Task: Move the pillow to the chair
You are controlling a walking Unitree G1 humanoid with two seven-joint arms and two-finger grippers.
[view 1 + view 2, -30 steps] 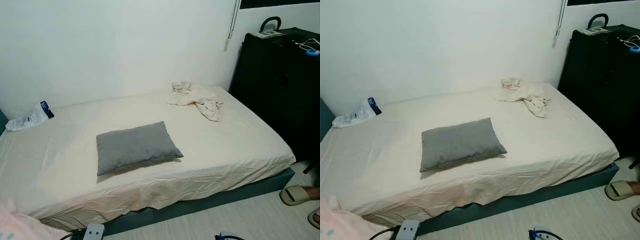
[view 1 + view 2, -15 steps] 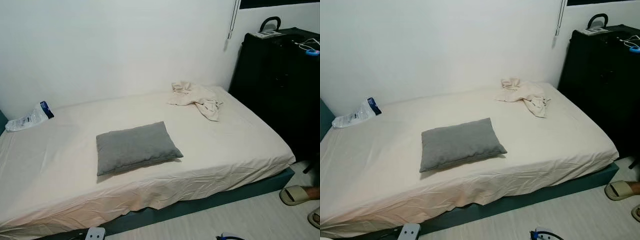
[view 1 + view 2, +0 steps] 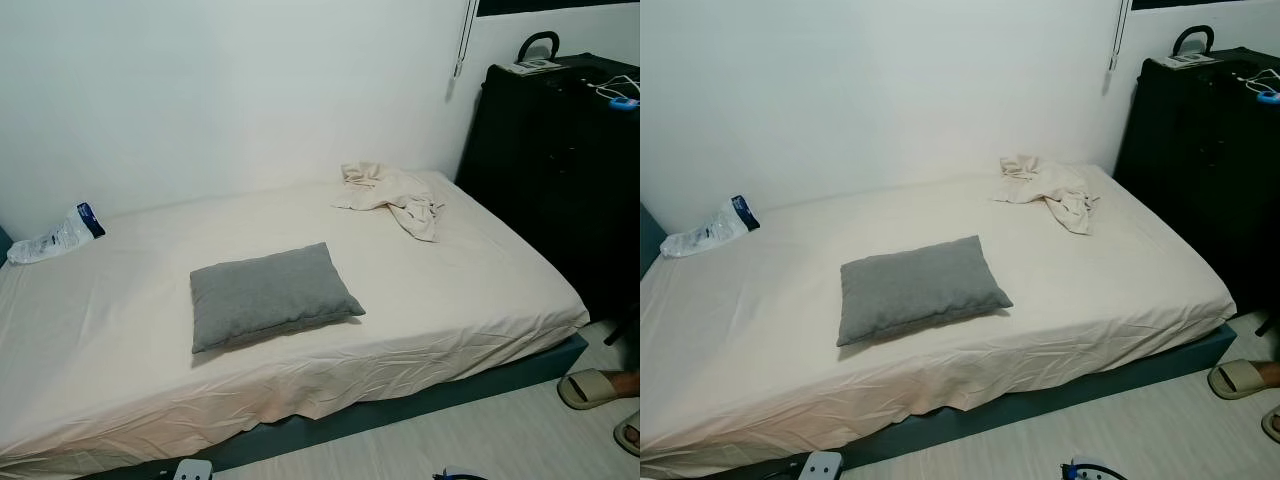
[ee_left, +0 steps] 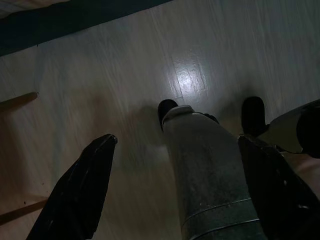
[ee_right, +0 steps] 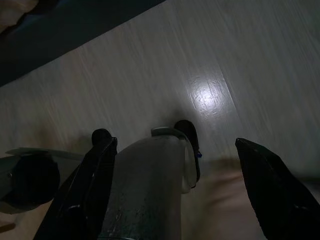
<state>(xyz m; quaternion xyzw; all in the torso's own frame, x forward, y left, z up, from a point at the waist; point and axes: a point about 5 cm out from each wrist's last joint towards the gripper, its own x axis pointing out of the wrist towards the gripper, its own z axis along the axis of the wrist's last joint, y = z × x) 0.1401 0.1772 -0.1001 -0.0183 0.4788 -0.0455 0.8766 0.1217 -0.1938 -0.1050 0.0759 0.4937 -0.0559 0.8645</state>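
A grey pillow (image 3: pixel 270 294) lies flat on the cream-sheeted bed (image 3: pixel 130 345), near its front edge and a little left of centre. My left gripper (image 4: pixel 175 145) hangs open over the pale wood floor beside my own silver leg, its black fingers (image 4: pixel 80 190) spread wide. My right gripper (image 5: pixel 172 145) also hangs open above the floor, nothing between its fingers (image 5: pixel 95 175). Both are well away from the pillow.
A crumpled cream cloth (image 3: pixel 395 195) lies at the bed's far right and a plastic bag (image 3: pixel 55 235) at the far left by the white wall. A black cabinet (image 3: pixel 560 160) stands to the right. A person's sandalled foot (image 3: pixel 595 387) rests on the floor at right. A white part of my own arm shows below the bed.
The pink cloth at the lower left corner has gone out of view. The view has shifted slightly; the pillow and the bed have not moved.
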